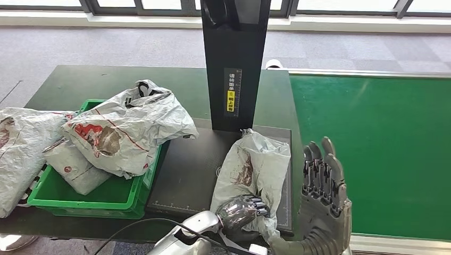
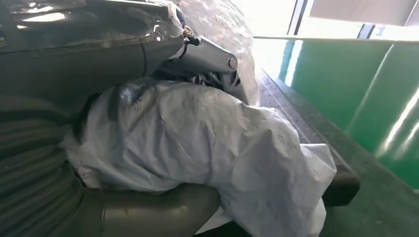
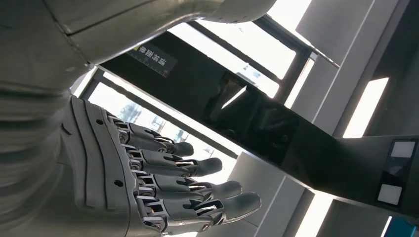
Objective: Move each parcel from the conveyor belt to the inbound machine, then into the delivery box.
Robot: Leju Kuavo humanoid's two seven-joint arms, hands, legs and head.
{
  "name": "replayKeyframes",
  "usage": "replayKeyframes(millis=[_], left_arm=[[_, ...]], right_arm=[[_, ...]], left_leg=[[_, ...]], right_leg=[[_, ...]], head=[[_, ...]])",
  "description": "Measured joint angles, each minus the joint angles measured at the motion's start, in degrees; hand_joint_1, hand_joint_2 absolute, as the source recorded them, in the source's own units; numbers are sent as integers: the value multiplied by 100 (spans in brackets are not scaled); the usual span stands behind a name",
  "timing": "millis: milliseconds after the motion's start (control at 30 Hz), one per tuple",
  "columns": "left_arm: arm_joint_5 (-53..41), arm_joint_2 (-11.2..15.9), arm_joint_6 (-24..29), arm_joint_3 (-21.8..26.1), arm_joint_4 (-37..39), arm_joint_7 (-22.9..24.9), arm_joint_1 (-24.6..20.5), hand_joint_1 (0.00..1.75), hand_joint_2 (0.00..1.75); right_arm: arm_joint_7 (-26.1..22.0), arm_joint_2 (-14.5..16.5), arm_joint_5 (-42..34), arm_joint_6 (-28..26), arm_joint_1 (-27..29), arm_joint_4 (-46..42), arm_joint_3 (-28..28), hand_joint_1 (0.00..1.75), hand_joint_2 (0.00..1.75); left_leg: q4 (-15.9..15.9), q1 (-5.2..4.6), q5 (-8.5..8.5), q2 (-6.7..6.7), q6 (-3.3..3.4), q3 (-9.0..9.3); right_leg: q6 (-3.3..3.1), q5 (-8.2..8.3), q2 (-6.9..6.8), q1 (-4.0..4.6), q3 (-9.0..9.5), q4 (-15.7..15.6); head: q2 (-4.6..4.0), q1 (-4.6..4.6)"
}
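A grey parcel (image 1: 252, 172) covers the right part of the inbound machine's dark platform (image 1: 189, 170), its black upright column (image 1: 234, 64) rising just behind. Left, a green bin (image 1: 114, 196) heaped with parcels (image 1: 130, 127) blocks the table side. Right, the broad green conveyor belt (image 1: 377, 149) lies bare beyond the raised right hand (image 1: 323, 188).

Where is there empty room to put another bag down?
The green conveyor belt right of the black scanner post is bare. So is the dark table behind the green box. The box is crowded, heaped with bags.
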Motion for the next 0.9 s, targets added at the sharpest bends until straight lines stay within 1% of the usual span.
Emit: replayKeyframes(millis=[267, 900], left_arm=[[47, 32, 52, 4, -166, 25, 56, 175, 175], [51, 36, 60, 46, -223, 25, 60, 175, 175]], right_arm=[[9, 0, 5, -17, 4, -13, 0, 0, 175], [9, 0, 6, -19, 4, -14, 0, 0, 175]], left_leg=[[0, -1, 6, 1, -2, 1], [0, -1, 2, 1, -2, -2]], right_leg=[[0, 7, 1, -1, -1, 0], [-2, 1, 1, 0, -4, 0]], head=[[0, -1], [0, -1]])
